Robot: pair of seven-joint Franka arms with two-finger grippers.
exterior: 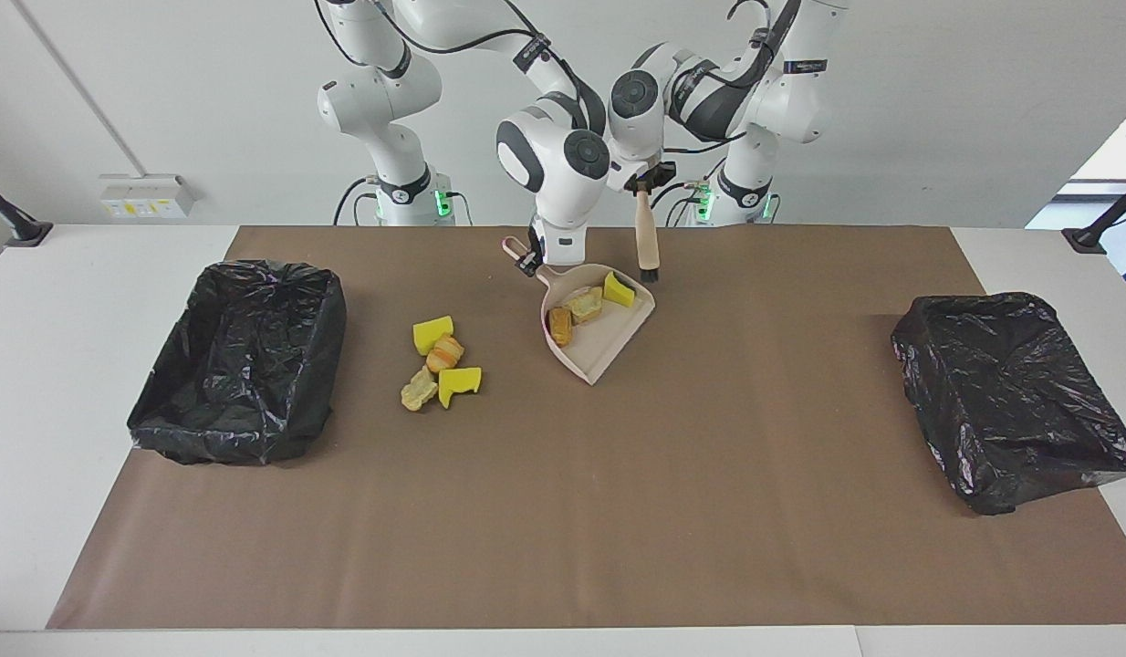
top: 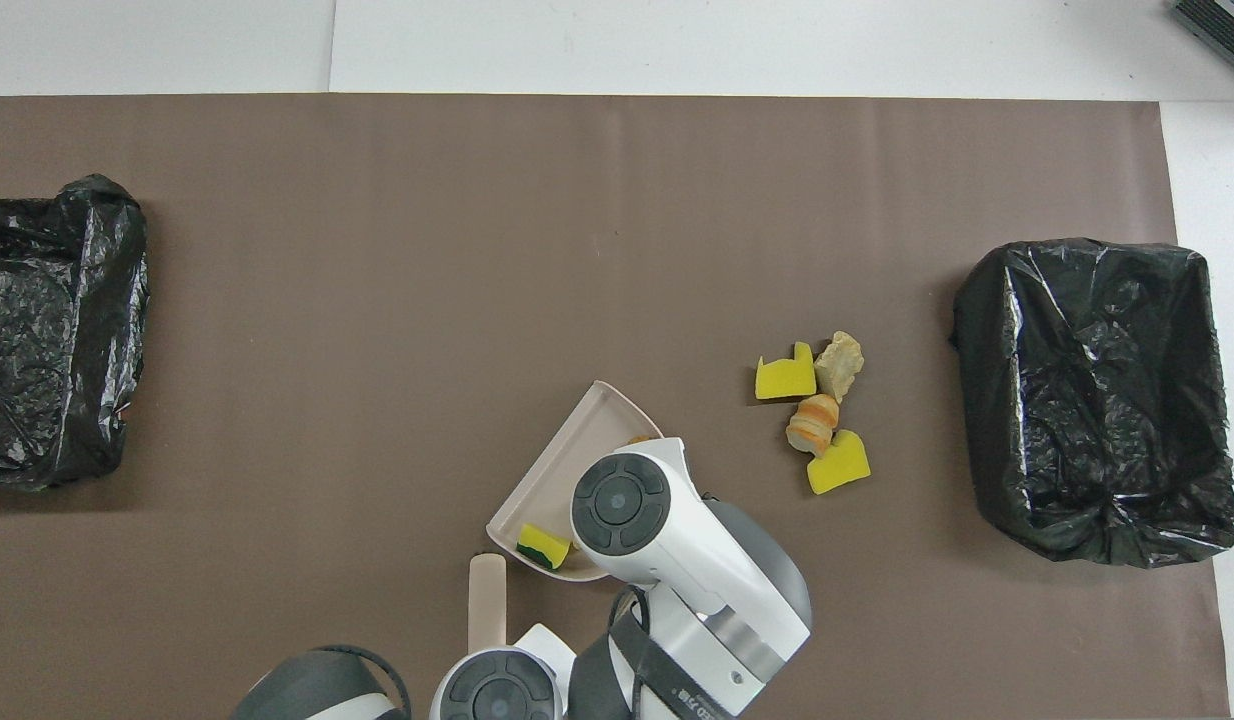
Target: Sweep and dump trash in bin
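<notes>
My right gripper (exterior: 529, 260) is shut on the handle of the beige dustpan (exterior: 609, 351), which sits low over the mat with its mouth pointing away from the robots. In the pan lie three trash pieces: an orange-brown chunk (exterior: 559, 326), a pale beige lump (exterior: 584, 304) and a yellow sponge wedge (exterior: 618, 289). My left gripper (exterior: 650, 180) is shut on the brush (exterior: 646, 233), which hangs upright with its black bristles beside the pan's back corner. Several more trash pieces (exterior: 443, 360) lie on the mat toward the right arm's end. In the overhead view the right arm covers part of the dustpan (top: 567, 455).
A black-bag-lined bin (exterior: 239, 360) stands at the right arm's end of the table, close to the loose trash (top: 813, 423). A second black-lined bin (exterior: 1015, 397) stands at the left arm's end. Brown mat (exterior: 709, 511) covers the table.
</notes>
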